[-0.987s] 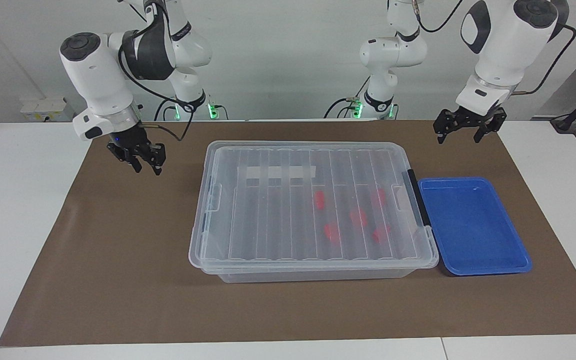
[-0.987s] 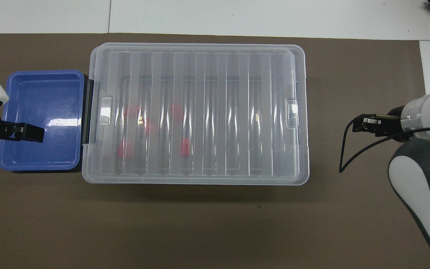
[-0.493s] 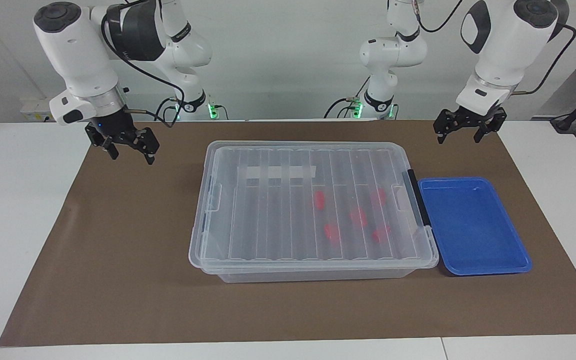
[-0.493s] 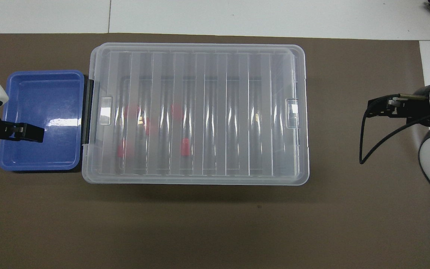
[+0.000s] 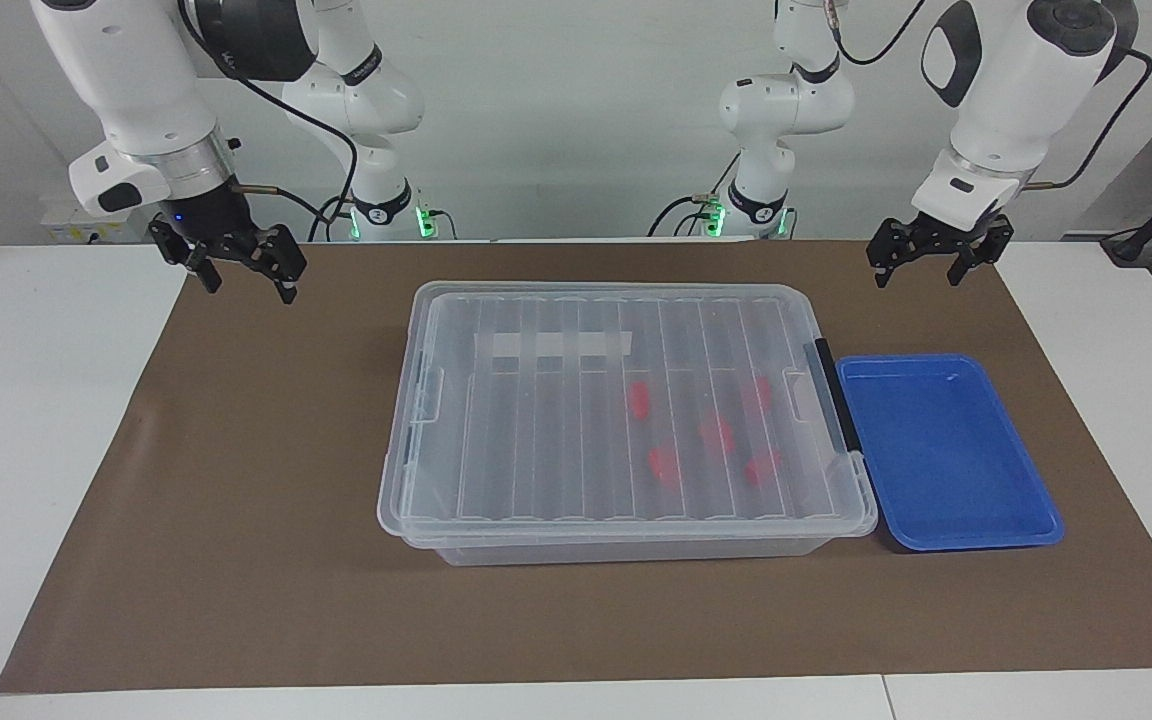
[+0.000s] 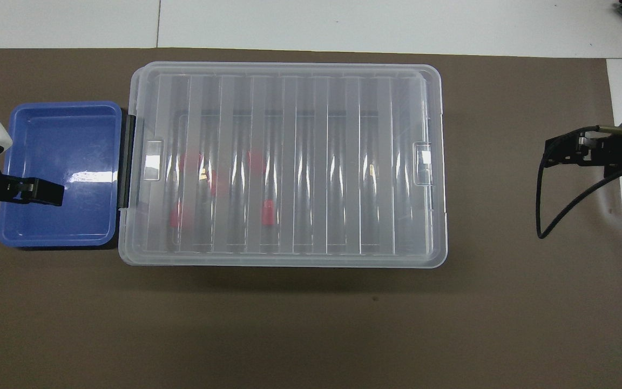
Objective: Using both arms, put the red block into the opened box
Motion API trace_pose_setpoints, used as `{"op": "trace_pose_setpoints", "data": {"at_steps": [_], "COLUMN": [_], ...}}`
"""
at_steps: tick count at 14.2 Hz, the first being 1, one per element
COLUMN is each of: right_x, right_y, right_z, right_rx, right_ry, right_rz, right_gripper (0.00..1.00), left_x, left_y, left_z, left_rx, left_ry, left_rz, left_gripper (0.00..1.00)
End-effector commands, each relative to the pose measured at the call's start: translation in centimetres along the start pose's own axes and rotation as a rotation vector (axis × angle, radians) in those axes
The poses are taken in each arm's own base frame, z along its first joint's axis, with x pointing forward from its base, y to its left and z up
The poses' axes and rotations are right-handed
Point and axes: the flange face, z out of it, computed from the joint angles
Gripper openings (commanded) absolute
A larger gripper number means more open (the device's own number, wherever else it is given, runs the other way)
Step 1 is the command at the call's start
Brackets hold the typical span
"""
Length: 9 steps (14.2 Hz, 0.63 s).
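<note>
Five red blocks point(image 5: 716, 435) lie inside the box point(image 5: 626, 420), toward its latch end, under the ribbed lid point(image 6: 284, 162) that covers it. The blue tray point(image 5: 946, 455) sits just beside that end of the box. Both pincers hang spread and empty: the left pincer point(image 5: 919, 266) over the tray, the right pincer point(image 5: 246, 279) over the mat well apart from the box.

Bright even light, sharp focus, glare streaks on the box lid point(image 6: 284, 162) (soft shadows beneath)
</note>
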Motion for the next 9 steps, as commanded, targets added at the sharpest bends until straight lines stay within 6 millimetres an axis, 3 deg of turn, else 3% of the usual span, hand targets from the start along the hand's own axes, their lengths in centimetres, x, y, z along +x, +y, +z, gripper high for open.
{"op": "trace_pose_setpoints", "data": {"at_steps": [1, 9], "right_x": [0.3, -0.4], "right_y": [-0.6, -0.9], "right_z": [-0.2, 1.0], "right_rx": [-0.011, 0.006], "right_ry": [-0.018, -0.052], "right_rz": [-0.009, -0.051], "right_gripper": [1.0, 1.0], "left_x": [-0.8, -0.4], "left_y": [-0.3, 0.5], "left_z": [-0.1, -0.4], "left_rx": [-0.009, -0.123], "left_ry": [0.017, 0.053], "left_rz": [0.002, -0.027], "left_gripper": [1.0, 1.0]}}
